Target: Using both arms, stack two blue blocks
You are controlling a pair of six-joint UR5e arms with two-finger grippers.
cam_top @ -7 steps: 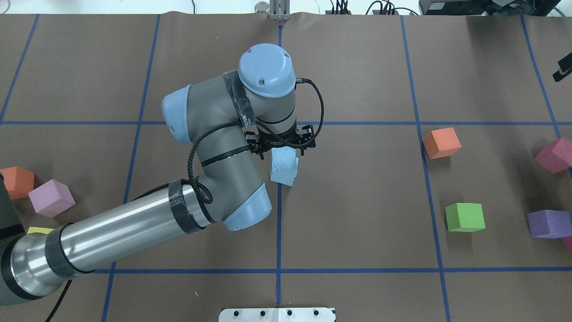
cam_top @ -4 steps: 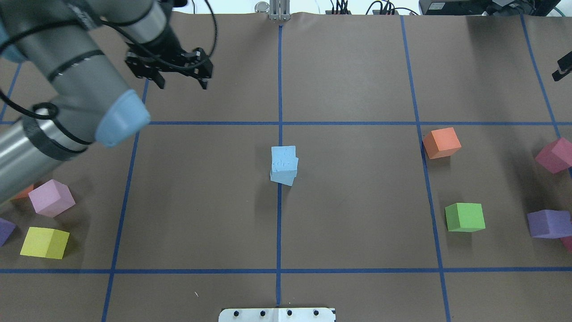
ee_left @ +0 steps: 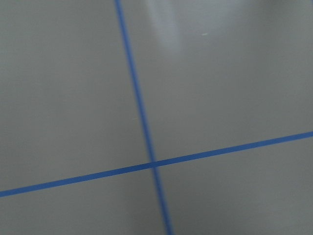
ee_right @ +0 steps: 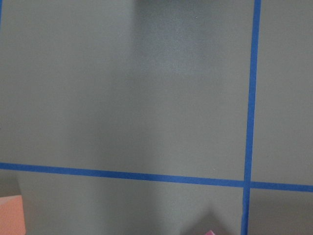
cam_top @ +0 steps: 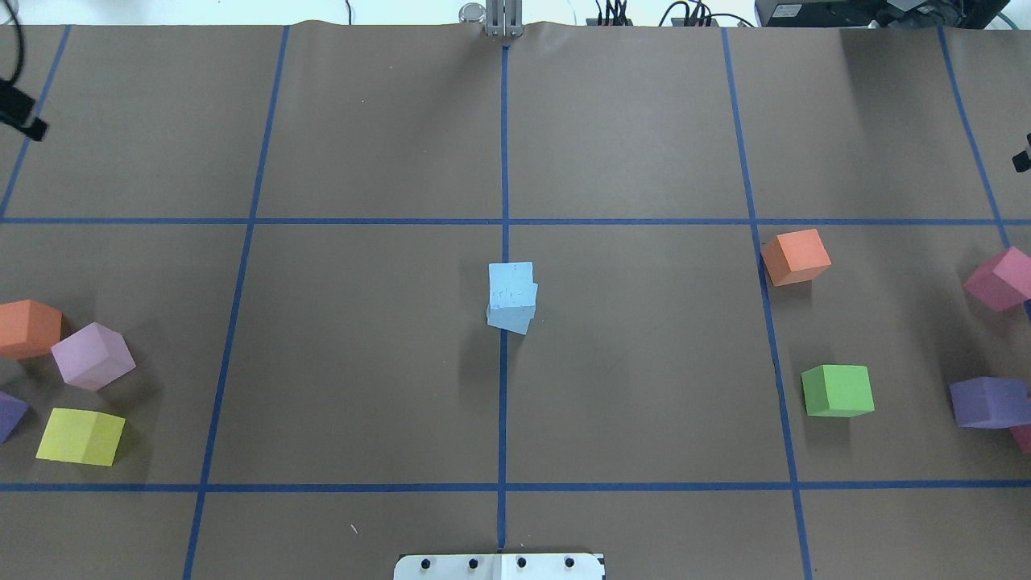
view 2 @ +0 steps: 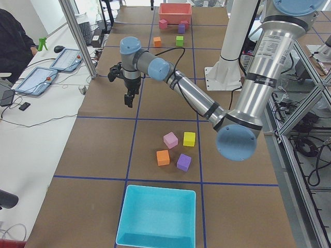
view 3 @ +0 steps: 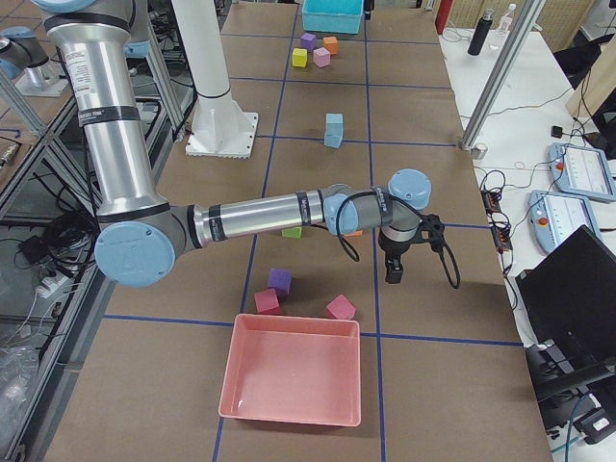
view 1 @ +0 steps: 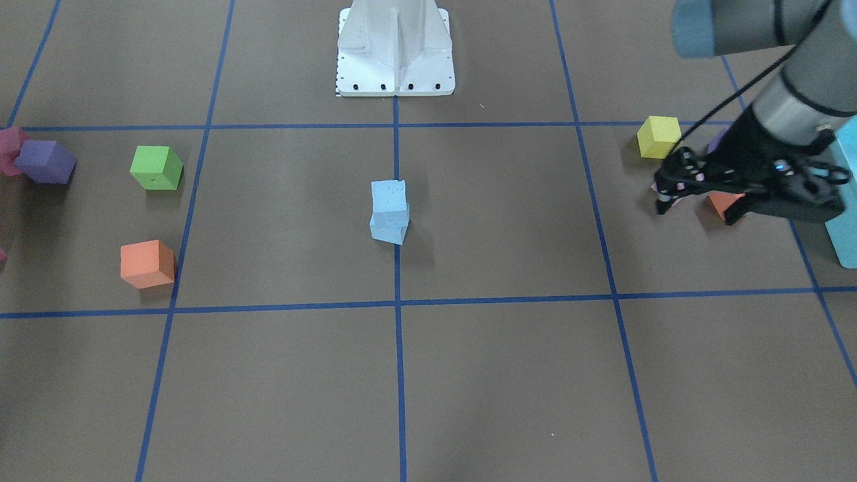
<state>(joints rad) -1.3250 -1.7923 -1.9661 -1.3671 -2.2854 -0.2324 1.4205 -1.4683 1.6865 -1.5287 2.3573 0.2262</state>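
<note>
The two blue blocks stand stacked at the table's centre, on the middle blue tape line. The upper block (cam_top: 511,283) rests a little askew on the lower one (cam_top: 508,321). The stack also shows in the front-facing view (view 1: 389,198) and the exterior right view (view 3: 333,129). My left gripper (view 1: 696,207) is open and empty, raised far off to my left, with only a sliver at the overhead view's edge (cam_top: 20,113). My right gripper (view 3: 395,271) hangs far to my right; it is open.
Orange (cam_top: 796,256), green (cam_top: 838,391), purple (cam_top: 989,402) and pink (cam_top: 1001,278) cubes lie on the right. Orange (cam_top: 28,328), lilac (cam_top: 92,355) and yellow (cam_top: 80,436) cubes lie on the left. A turquoise bin (view 2: 158,190) and a red bin (view 3: 294,322) sit at the table's ends.
My left gripper, open above the blue stack, lifted away and swung far left, almost out of the overhead view. The stack stayed in place.
</note>
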